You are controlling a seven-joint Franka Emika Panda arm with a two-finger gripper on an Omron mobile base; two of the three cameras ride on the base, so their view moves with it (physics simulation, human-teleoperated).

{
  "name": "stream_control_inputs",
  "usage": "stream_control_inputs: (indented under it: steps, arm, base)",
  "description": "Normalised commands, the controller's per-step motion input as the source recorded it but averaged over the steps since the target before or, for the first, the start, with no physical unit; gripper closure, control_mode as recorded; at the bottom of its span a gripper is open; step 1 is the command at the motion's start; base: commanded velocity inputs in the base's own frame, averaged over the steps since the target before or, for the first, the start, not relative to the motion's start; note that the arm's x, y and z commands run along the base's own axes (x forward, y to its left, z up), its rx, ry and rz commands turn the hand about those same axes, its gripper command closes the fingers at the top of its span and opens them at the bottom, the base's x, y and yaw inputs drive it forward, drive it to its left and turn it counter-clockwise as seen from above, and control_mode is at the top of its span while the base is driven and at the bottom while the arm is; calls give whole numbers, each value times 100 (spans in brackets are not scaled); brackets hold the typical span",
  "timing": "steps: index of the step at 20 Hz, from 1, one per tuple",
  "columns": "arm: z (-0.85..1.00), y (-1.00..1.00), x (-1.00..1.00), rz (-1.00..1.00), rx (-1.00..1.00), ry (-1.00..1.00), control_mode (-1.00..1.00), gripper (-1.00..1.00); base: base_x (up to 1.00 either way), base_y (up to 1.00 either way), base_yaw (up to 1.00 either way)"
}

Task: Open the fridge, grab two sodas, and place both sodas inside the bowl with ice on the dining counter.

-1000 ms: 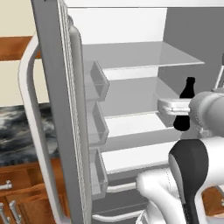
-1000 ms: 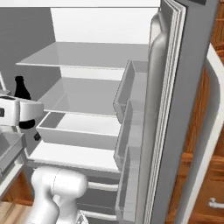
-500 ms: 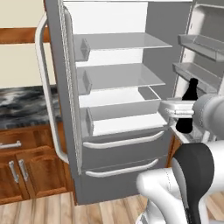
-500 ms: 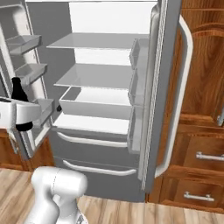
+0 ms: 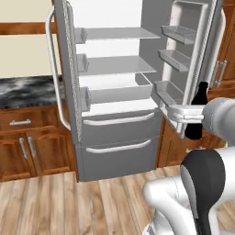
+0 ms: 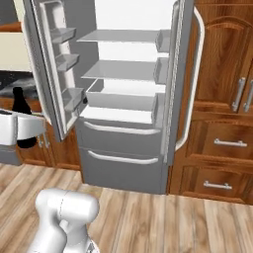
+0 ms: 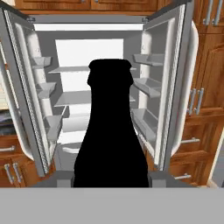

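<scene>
Black narrow-necked soda bottle (image 7: pixel 110 131) upright in front of the tall grey fridge (image 7: pixel 175 65), both doors swung wide, white shelves bare behind the bottle.

No lettering to read anywhere here. The soda bottle (image 7: pixel 111 131) shows as a plain black shape, label-free as far as this rendering lets me tell, and the fridge (image 5: pixel 114 133) doors, drawers and shelves carry no brand, number or sign.

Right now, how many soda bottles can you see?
1. The black soda bottle is held upright in the gripper, out in front of the open fridge. Its shelves look bare; another bottle could be hidden.
</scene>
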Motion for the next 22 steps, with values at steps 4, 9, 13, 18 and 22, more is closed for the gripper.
stream_control_inputs:
  steps: [4, 9, 13, 18, 22]
  arm:
    - [0, 0, 0, 0, 0, 0, 100, 100]
    - [0, 0, 0, 0, 0, 0, 100, 100]
    - [0, 0, 0, 0, 0, 0, 100, 100]
    - [0, 0, 0, 0, 0, 0, 100, 100]
    - [0, 0, 0, 0, 0, 0, 100, 100]
  base:
    - [-100, -15, 9]
    - [-100, -1, 11]
    - [-100, 0, 10]
    - [-100, 0, 7]
    - [-100, 13, 0]
